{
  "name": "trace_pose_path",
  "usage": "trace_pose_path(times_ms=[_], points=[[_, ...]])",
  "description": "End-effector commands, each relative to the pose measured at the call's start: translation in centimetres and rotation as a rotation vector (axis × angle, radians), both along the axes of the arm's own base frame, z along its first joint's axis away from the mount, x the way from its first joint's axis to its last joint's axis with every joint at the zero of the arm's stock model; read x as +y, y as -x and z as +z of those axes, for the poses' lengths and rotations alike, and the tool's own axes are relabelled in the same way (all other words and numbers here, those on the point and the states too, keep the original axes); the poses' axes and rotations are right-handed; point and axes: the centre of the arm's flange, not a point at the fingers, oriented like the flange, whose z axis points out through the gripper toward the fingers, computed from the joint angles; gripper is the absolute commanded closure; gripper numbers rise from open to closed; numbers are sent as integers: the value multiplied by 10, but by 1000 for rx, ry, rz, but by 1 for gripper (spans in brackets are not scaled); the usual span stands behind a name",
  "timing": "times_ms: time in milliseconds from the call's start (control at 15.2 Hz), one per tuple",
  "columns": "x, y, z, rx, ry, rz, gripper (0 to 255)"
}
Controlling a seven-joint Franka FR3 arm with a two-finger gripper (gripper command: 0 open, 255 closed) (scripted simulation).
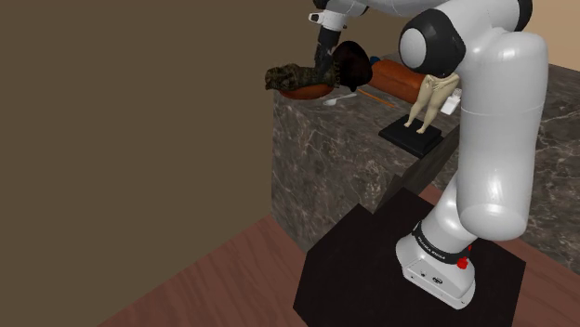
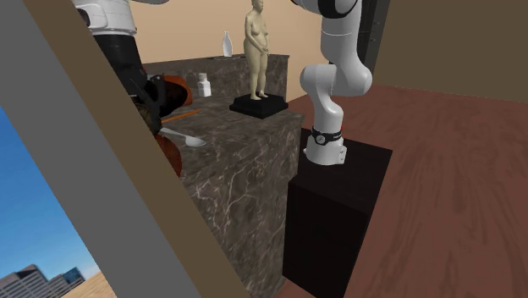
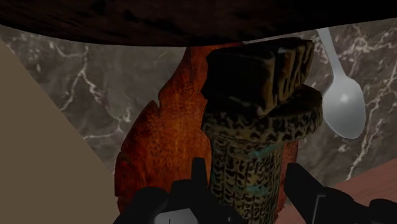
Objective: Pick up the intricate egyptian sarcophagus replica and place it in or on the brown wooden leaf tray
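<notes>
The sarcophagus replica, dark gold with black patterning, lies between my two black fingers, which clasp its narrow end; my gripper is shut on it. Right under it is the red-brown leaf tray on the marble counter. In the shoulder view the sarcophagus pokes out from the gripper towards that view's left, low over the tray at the counter's far corner. Whether it touches the tray I cannot tell.
A white spoon lies beside the tray. A dark round bowl and a red-brown cylinder sit just behind. A beige figure statue stands on a black base. A white bottle and small jar stand further along the counter.
</notes>
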Motion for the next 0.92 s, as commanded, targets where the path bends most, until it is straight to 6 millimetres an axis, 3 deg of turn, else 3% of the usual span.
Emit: trace_pose_path(times_ms=[0,528,594,858], points=[[1,-1,-16,0,0,1,255],[1,-1,-16,0,0,1,255],[-1,-1,-16,0,0,1,0],[-1,-2,-16,0,0,1,0]])
